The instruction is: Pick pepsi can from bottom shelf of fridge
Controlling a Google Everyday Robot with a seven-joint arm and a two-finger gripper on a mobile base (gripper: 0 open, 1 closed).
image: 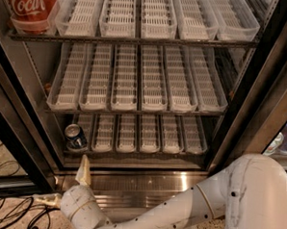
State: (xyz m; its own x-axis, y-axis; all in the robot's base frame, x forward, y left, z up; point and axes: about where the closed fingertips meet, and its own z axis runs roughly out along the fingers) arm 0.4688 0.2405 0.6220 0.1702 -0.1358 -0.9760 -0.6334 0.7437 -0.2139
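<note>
The pepsi can (76,136), dark blue with a silver top, stands upright at the left end of the bottom shelf (149,134) of the fridge (260,89), beside the white lane trays. My gripper (65,184) is below and in front of the can, outside the fridge by its stainless base (144,184). It is open and empty. One finger (84,169) points up toward the can, the other (44,198) points left. The white arm (177,212) reaches in from the lower right.
A big red Coca-Cola container (28,4) stands at the top left shelf. Two racks of white trays (136,77) sit above the bottom shelf. The black door frame (12,143) runs down the left. Cables (3,215) lie on the floor at lower left.
</note>
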